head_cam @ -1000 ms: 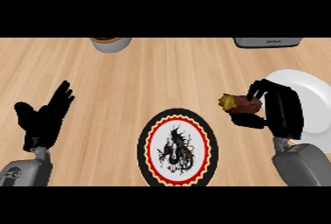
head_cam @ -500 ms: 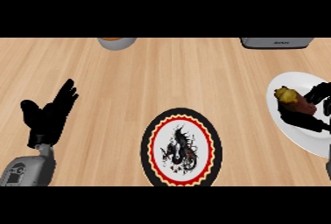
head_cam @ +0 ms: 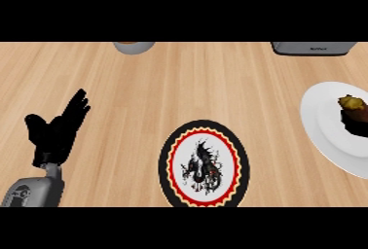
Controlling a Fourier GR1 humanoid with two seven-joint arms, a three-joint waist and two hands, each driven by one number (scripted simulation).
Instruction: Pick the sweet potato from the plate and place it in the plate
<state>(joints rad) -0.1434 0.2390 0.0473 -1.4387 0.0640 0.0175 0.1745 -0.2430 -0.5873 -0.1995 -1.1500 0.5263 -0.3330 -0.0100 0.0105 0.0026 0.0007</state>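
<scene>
At the right edge, the sweet potato point(head_cam: 351, 102) shows its yellow-brown end over the white plate point(head_cam: 323, 126). My right hand point(head_cam: 357, 122) is a dark shape cut off by that edge, curled round the potato's lower part. The black-rimmed plate point(head_cam: 204, 163), with a red and yellow ring and a dark dragon figure, lies at the centre front with nothing on it. My left hand point(head_cam: 56, 129) rests open at the left, fingers up, well away from both plates.
A grey cup or bowl point(head_cam: 134, 46) stands at the back edge, left of centre. A grey appliance point(head_cam: 313, 48) sits at the back right. Bare wooden counter lies between the two plates and around the left hand.
My right hand has carried the sweet potato to the right, from beside the patterned plate to over the white plate, and is now mostly out of view. The left hand barely moved.
</scene>
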